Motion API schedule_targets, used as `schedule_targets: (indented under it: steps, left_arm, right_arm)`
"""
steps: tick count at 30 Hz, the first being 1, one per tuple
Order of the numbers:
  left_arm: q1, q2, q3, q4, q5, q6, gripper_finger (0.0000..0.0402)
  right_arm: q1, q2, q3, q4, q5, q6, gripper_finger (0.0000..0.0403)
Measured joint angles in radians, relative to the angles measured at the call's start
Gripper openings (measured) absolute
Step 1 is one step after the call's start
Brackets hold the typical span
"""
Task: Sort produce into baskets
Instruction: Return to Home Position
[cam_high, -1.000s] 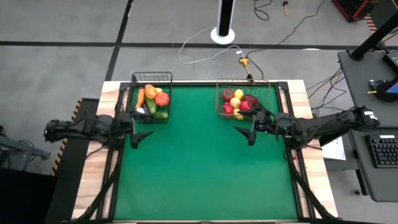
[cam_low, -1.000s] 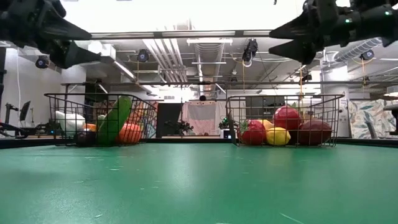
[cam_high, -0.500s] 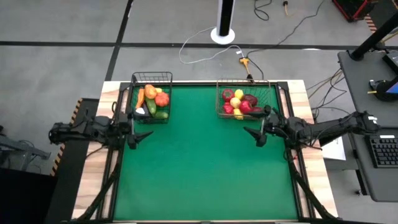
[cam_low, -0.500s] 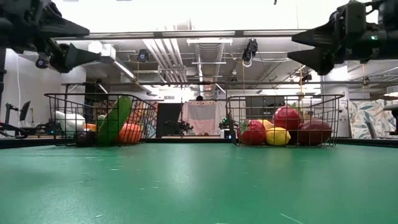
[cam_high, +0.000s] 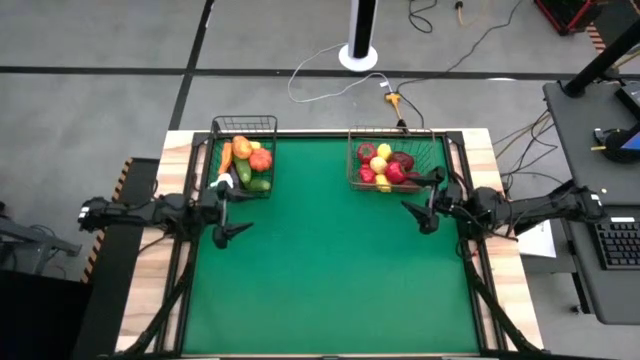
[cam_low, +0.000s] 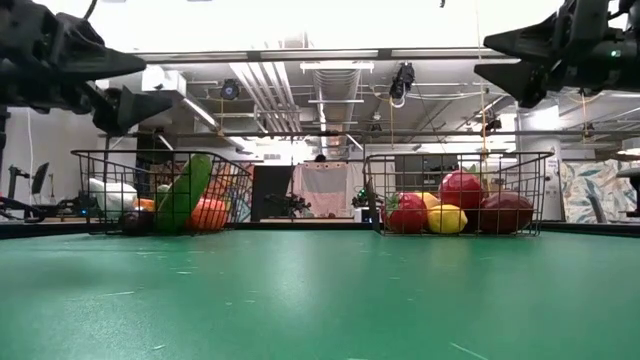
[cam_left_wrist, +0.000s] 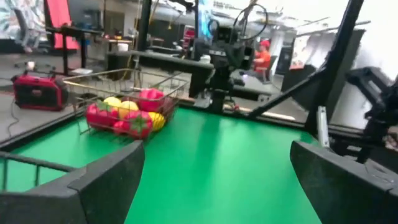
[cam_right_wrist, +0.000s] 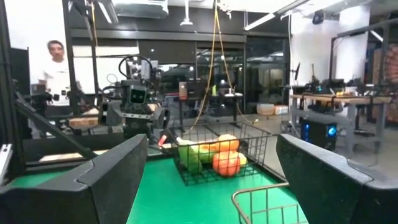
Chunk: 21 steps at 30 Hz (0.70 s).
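Note:
The narrower black wire basket (cam_high: 243, 157) stands at the table's far left and holds orange, red, green and white produce (cam_high: 247, 160). The wider brownish-grey basket (cam_high: 390, 158) stands at the far right and holds red, dark red and yellow produce (cam_high: 384, 165). My left gripper (cam_high: 223, 217) is open and empty over the table's left edge, nearer than the black basket. My right gripper (cam_high: 428, 205) is open and empty near the right edge, just nearer than the brownish basket. Both baskets also show in the low view, the black basket (cam_low: 160, 190) and the brownish basket (cam_low: 455, 193).
The green mat (cam_high: 330, 260) lies bare across the middle and near half. Wooden table borders (cam_high: 160, 250) run along both sides. Each wrist view looks across the table at the other arm (cam_left_wrist: 217, 68) and, beyond the table, at a person (cam_right_wrist: 53, 62).
My left gripper has moved a little toward the table's near edge, my right gripper toward the right edge. Both stay open and empty. The baskets and produce have not moved.

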Motion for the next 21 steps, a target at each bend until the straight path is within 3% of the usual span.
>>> schedule_targets:
  steps: [8,14,21]
  left_arm:
    - [0.0,0.016,-0.002,-0.001,-0.016,0.043,0.0385]
    - [0.0,0.036,0.001,-0.005,-0.052,0.042,0.0385]
    - [0.0,0.061,0.001,-0.005,-0.052,0.042,0.0385]
  right_arm:
    - [0.0,-0.022,-0.001,0.007,0.002,0.007,0.035]
    - [0.0,-0.022,-0.001,0.005,0.107,0.004,0.035]
    - [0.0,-0.022,-0.001,0.004,0.117,0.004,0.035]
